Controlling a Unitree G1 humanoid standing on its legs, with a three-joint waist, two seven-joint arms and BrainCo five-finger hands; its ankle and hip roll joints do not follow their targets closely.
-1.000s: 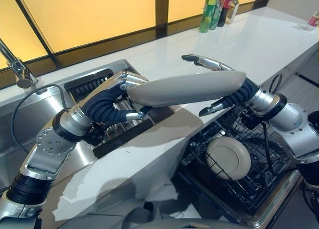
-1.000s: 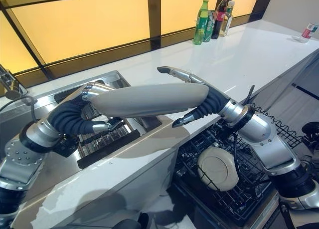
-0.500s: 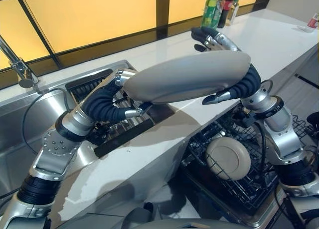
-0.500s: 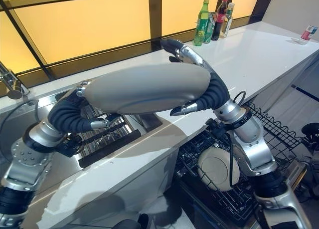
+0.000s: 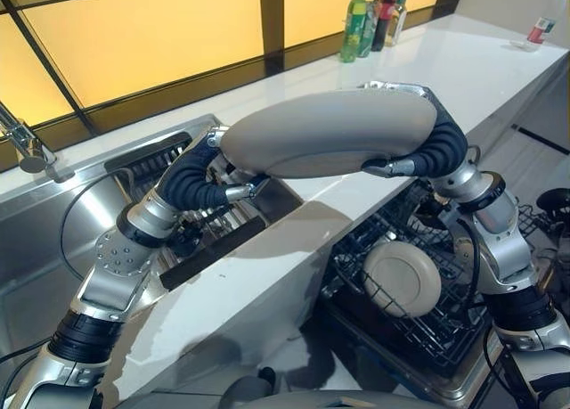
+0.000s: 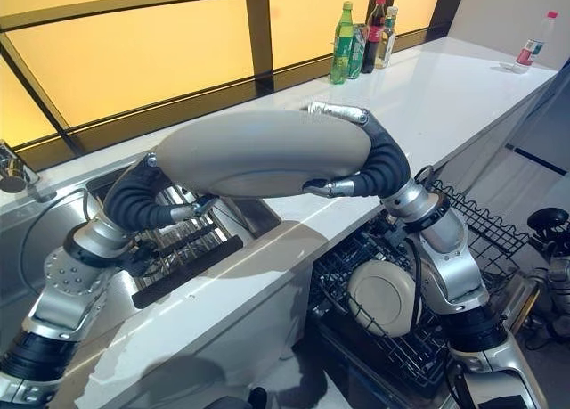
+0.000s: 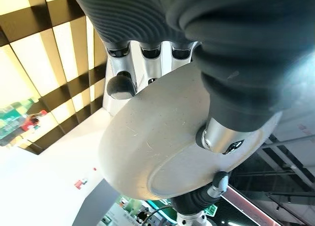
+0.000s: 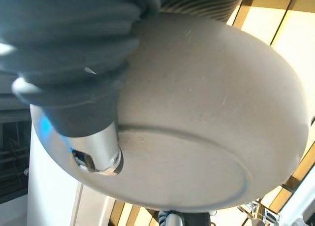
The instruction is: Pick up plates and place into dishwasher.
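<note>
Since a second ago, your plate tips bottom-forward at frame centre, left hand and right hand pinching opposite rims. Handover step; next, free one hand before lowering toward the dishwasher rack.

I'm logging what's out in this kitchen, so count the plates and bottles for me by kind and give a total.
Plates: 2, one held between the left hand and right hand above the counter, one standing in the dishwasher rack.
Bottles by the window: 3 at least, one green; the others overlap.
Bottle at the counter's far end: 1.
Total: 6.
</note>
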